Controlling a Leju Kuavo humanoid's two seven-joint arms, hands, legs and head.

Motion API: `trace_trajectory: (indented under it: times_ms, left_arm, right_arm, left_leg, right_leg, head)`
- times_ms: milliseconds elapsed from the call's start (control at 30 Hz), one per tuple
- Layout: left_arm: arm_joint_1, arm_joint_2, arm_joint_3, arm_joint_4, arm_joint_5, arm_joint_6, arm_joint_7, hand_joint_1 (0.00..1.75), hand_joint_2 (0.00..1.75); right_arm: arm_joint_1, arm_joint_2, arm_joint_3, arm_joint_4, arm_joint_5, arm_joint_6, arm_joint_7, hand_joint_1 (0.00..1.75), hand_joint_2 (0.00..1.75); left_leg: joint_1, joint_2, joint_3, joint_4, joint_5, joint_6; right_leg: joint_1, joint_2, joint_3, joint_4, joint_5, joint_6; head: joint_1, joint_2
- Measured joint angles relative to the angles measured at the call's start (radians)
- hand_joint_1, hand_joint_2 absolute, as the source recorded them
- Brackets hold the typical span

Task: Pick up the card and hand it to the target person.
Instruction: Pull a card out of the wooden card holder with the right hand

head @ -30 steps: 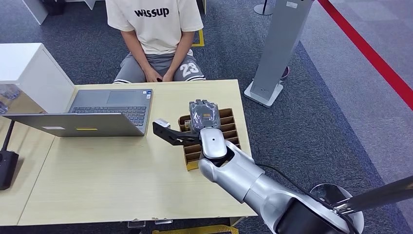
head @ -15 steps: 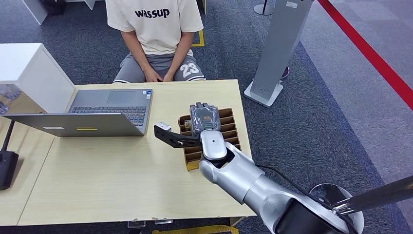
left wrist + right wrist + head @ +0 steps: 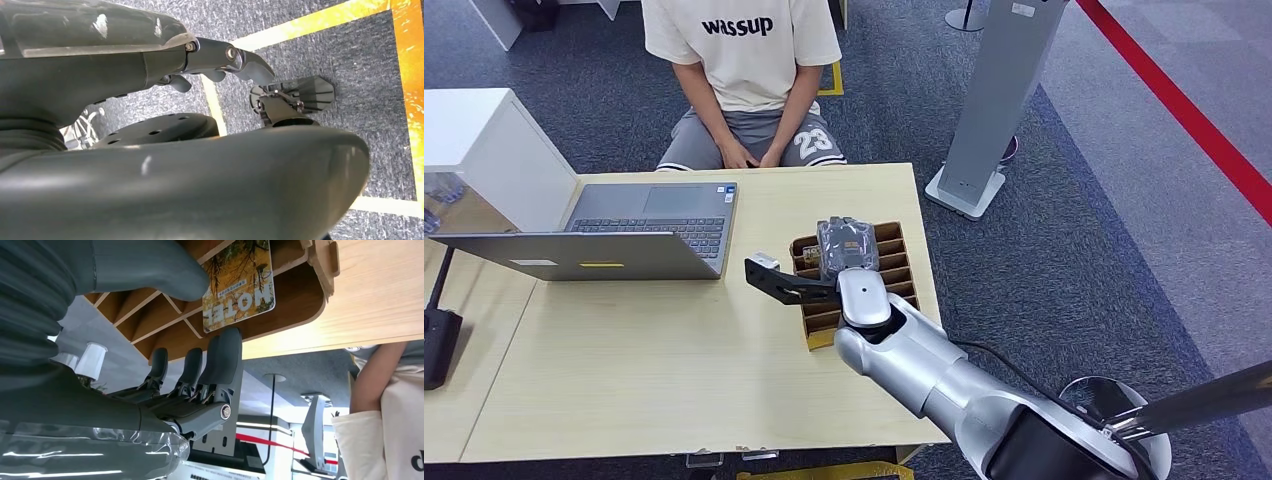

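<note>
Your right hand (image 3: 846,243) sat at frame centre in the head view, over the brown slotted rack (image 3: 896,262) on the table (image 3: 674,370). In the right wrist view its thumb and fingers (image 3: 220,365) were spread to either side of the card (image 3: 239,286), holding nothing. The card stood in a rack (image 3: 295,305) slot near the rack's end. Your left hand (image 3: 220,62) hung over carpet, fingers apart, holding nothing. The person (image 3: 744,60) sat at upper centre behind the table; a laptop (image 3: 614,235) lay at left.
</note>
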Motion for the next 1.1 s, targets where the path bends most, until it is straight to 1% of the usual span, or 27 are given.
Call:
trace_trajectory:
  times_ms: [167,367,567,633,667,767,800,933,1100]
  left_arm:
    - [-0.002,0.000,-0.009,0.000,-0.001,-0.002,0.000,0.00,0.00]
    - [-0.005,0.000,-0.013,0.000,-0.001,-0.004,0.000,0.00,0.00]
    - [-0.005,0.000,-0.015,0.000,-0.001,-0.006,0.000,0.00,0.00]
    - [-0.005,0.000,-0.015,0.000,-0.001,-0.006,0.000,0.00,0.00]
    - [-0.005,0.000,-0.015,0.000,-0.001,-0.006,0.000,0.00,0.00]
    - [-0.005,0.000,-0.015,0.000,0.000,-0.006,0.000,0.00,0.00]
    - [-0.005,0.000,-0.015,0.000,0.001,-0.006,0.000,0.00,0.00]
    - [-0.004,0.000,-0.015,0.000,0.003,-0.006,0.000,0.00,0.00]
    - [-0.004,0.000,-0.015,0.000,0.008,-0.006,-0.004,0.00,0.00]
  right_arm:
    - [-0.001,0.000,0.000,0.013,-0.002,-0.006,-0.002,0.88,1.75]
    - [-0.002,0.000,0.000,0.027,-0.005,-0.006,-0.002,0.90,1.75]
    - [-0.002,0.000,0.000,0.037,-0.011,-0.010,-0.008,0.84,1.75]
    - [-0.002,0.000,0.000,0.039,-0.015,-0.013,-0.010,0.86,1.75]
    - [-0.002,0.000,0.000,0.039,-0.017,-0.014,-0.010,0.95,1.75]
    - [-0.002,0.001,0.000,0.041,-0.019,-0.014,-0.013,1.30,1.75]
    - [-0.002,0.002,0.000,0.041,-0.019,-0.014,-0.014,1.34,1.75]
    - [-0.002,0.005,0.000,0.041,-0.019,-0.018,-0.017,1.39,1.75]
    - [-0.006,0.009,0.000,0.038,-0.016,-0.027,-0.017,1.52,1.75]
  left_leg:
    - [0.000,0.000,0.000,0.000,0.000,0.000]
    - [0.000,0.000,0.000,0.000,0.000,0.000]
    - [0.000,0.000,0.000,0.000,0.000,0.000]
    - [0.000,0.000,0.000,0.000,0.000,0.000]
    - [0.000,0.000,0.000,0.000,0.000,0.000]
    - [0.000,0.000,0.000,0.000,0.000,0.000]
    - [0.000,0.000,0.000,0.000,0.000,0.000]
    - [0.000,0.000,0.000,0.000,0.000,0.000]
    - [0.000,0.000,0.000,0.000,0.000,0.000]
  right_leg:
    - [0.000,0.000,0.000,0.000,0.000,0.000]
    - [0.000,0.000,0.000,0.000,0.000,0.000]
    - [0.000,0.000,0.000,0.000,0.000,0.000]
    - [0.000,0.000,0.000,0.000,0.000,0.000]
    - [0.000,0.000,0.000,0.000,0.000,0.000]
    - [0.000,0.000,0.000,0.000,0.000,0.000]
    - [0.000,0.000,0.000,0.000,0.000,0.000]
    - [0.000,0.000,0.000,0.000,0.000,0.000]
    - [0.000,0.000,0.000,0.000,0.000,0.000]
  head:
    - [0.000,0.000]
    - [0.000,0.000]
    - [0.000,0.000]
    - [0.000,0.000]
    - [0.000,0.000]
    - [0.000,0.000]
    - [0.000,0.000]
    - [0.000,0.000]
    - [0.000,0.000]
